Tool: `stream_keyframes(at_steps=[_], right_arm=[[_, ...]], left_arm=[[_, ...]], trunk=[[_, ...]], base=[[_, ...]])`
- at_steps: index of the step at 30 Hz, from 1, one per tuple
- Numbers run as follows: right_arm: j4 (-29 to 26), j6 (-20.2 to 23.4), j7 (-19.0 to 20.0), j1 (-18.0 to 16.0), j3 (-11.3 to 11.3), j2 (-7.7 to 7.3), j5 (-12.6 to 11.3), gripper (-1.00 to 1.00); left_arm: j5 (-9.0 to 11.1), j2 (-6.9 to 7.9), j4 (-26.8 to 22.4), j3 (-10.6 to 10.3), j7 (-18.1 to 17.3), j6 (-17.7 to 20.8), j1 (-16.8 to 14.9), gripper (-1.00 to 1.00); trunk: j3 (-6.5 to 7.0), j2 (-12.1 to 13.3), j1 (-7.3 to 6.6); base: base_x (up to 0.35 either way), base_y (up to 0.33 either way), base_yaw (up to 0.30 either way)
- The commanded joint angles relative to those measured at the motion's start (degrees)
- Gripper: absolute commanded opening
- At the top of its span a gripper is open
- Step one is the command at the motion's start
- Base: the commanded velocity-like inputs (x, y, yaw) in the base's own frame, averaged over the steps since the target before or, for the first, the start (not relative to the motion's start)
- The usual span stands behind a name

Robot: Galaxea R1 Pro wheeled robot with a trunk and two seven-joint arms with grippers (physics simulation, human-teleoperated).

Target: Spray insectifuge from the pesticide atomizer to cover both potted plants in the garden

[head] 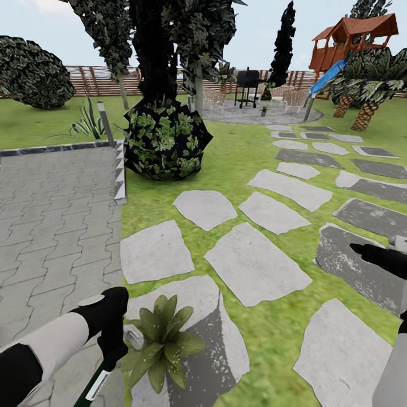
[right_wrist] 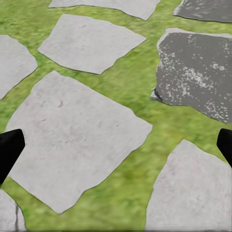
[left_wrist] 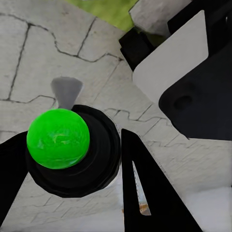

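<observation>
Gripped in my left gripper (head: 116, 345), the pesticide atomizer (head: 96, 385) hangs over the grey paving (head: 51, 226), its whitish spray head right beside a potted plant (head: 163, 339) on a stepping stone (head: 220, 345). My right gripper (right_wrist: 116, 147) hovers over lawn (right_wrist: 140, 96), fingers spread wide apart.

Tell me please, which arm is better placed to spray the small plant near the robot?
Left. The left gripper already holds the pesticide atomizer right beside the potted plant. The right gripper is open, holds nothing, and hangs over the stepping stones.
</observation>
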Motion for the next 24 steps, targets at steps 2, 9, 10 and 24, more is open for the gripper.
stream_keyframes(at_steps=[2,9,10,24], right_arm=[[-0.03,0.2,0.56,-0.07,-0.06,0.01,0.6,1.0],[-0.01,0.2,0.56,-0.07,0.0,0.01,0.6,1.0],[-0.04,0.2,0.56,-0.07,-0.01,0.01,0.6,1.0],[-0.1,0.2,0.56,-0.07,-0.08,-0.01,0.6,1.0]], left_arm=[[-0.58,0.05,-0.3,-0.01,-0.58,0.49,0.01,-1.0],[-0.64,0.04,-0.54,-0.01,-0.53,0.48,-0.33,-1.0],[-0.65,0.04,-0.55,-0.01,-0.51,0.46,-0.34,-1.0],[-0.65,0.02,-0.55,-0.01,-0.1,0.49,-7.35,-1.0]], trunk=[[-0.05,-0.02,-0.01],[-0.05,-0.02,-0.01],[-0.05,-0.02,-0.01],[-0.05,-0.02,-0.01]], base=[[0.0,0.307,0.0],[0.0,0.279,-0.159],[0.0,0.069,-0.264],[0.0,0.007,-0.087]])
